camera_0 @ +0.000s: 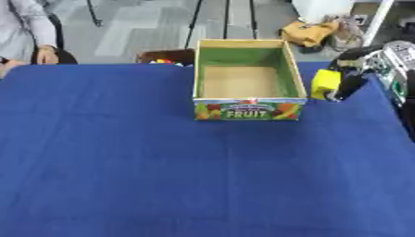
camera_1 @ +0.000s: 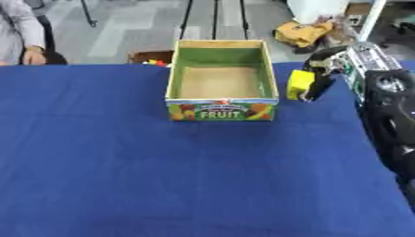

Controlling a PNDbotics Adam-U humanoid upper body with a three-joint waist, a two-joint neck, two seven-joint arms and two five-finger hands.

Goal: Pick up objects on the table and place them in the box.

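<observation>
A blue cloth (camera_0: 162, 162) covers the table in front of me, bare across its whole left and near part. Toward the far middle stands the box (camera_0: 249, 112), an open cardboard carton with green inner walls, a brown floor and the word FRUIT printed on the side facing me; nothing lies inside it. Just to the right of the box, close to its right wall but apart from it, is a yellow block (camera_1: 301, 84), and my right hand (camera_1: 317, 85) has it: my dark fingers are curled round the block's right side, holding it slightly above the cloth. My right arm comes in from the right edge. My left hand shows in neither view.
</observation>
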